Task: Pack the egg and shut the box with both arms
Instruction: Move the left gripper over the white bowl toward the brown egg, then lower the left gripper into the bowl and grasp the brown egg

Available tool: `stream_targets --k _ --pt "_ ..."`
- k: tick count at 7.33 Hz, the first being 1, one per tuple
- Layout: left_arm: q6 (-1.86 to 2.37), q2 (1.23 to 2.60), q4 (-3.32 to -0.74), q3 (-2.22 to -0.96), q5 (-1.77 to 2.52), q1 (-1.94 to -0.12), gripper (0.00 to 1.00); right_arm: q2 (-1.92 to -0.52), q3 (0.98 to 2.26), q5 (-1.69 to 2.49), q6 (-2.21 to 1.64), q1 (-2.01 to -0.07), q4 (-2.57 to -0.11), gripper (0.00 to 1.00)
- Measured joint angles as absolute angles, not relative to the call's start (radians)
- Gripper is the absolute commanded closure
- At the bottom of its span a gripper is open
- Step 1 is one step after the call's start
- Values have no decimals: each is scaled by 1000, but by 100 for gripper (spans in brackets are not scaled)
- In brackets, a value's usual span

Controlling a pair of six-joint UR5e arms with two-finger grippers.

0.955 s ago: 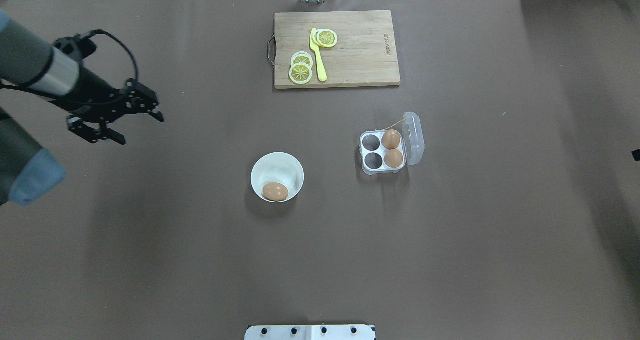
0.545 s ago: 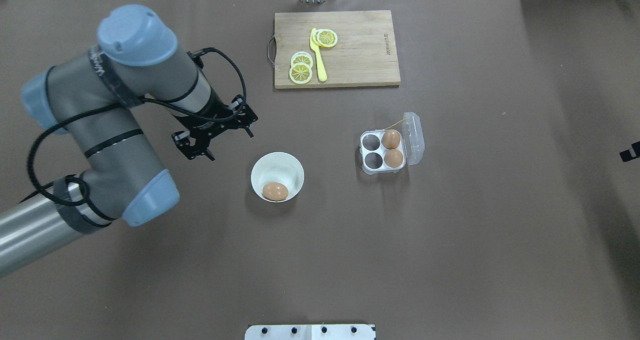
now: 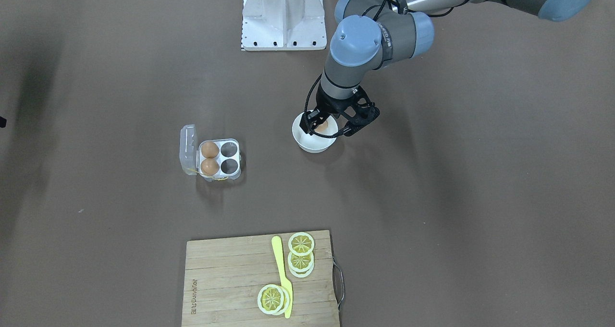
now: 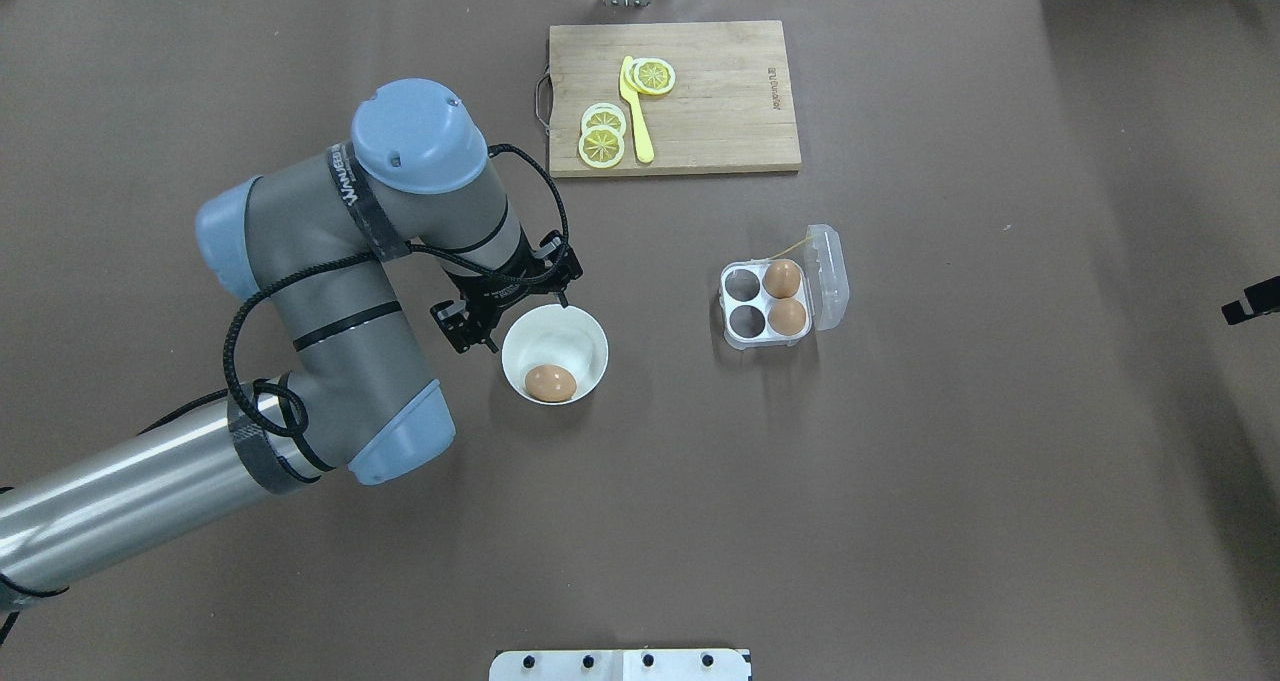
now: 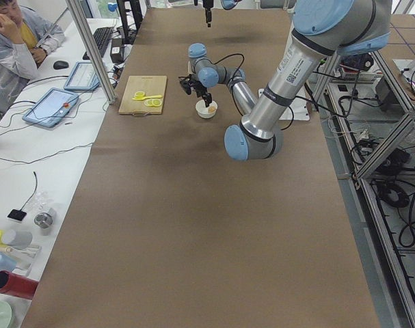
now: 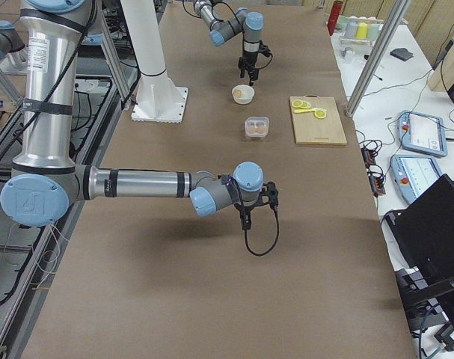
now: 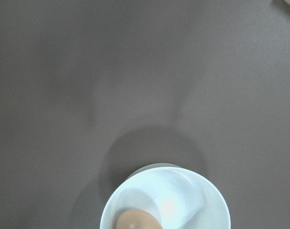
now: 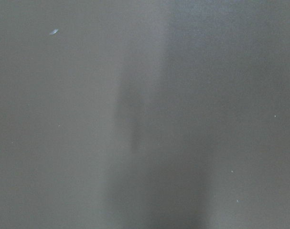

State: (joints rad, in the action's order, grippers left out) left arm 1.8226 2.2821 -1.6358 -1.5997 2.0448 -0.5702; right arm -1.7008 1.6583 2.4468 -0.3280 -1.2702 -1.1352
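One light-brown egg [image 4: 550, 383] lies in a round white bowl [image 4: 585, 336]; it also shows in the front view [image 3: 323, 124] and the left wrist view [image 7: 137, 220]. The clear four-cell box [image 4: 742, 336] stands to the bowl's right with its lid [image 4: 832, 276] open. Two eggs [image 4: 784, 297] fill its right-hand cells; the two left cells are empty. My left gripper [image 4: 515, 316] is open and empty, hovering over the bowl's left rim [image 3: 329, 130]. My right gripper [image 4: 1250, 306] only shows at the table's right edge; I cannot tell its state.
A wooden cutting board [image 4: 720, 96] with lemon slices [image 4: 603, 139] and a yellow knife [image 4: 636, 111] lies at the far middle. The white metal stand [image 3: 283, 15] is at the robot's side. An operator [image 5: 19, 41] sits beyond the table's far side.
My left arm has swung in from the table's left to the bowl, gripper still open. The right gripper has edged slightly into view at the right edge.
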Motion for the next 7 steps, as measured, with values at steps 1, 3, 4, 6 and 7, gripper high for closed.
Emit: stream_targets --k 1,3,4,6,7 --pt "1845 2281 -1649 -1594 2033 -553 23 -1699 1658 2448 -329 -1268 -1135 0" --pt "1856 2278 -1658 -1587 2026 -542 23 -1698 1658 2449 -329 -1266 -1136 0" --pt "1857 2277 -1672 -1579 2024 -541 23 -1698 1658 2447 -329 -1265 -1136 0" --pt "1864 2276 -1714 -1549 2023 -537 23 -1698 1653 2446 -328 -1262 -1136 0" --pt "1877 2276 -1722 -1543 2020 -533 23 -1697 1652 2447 -329 -1261 -1135 0"
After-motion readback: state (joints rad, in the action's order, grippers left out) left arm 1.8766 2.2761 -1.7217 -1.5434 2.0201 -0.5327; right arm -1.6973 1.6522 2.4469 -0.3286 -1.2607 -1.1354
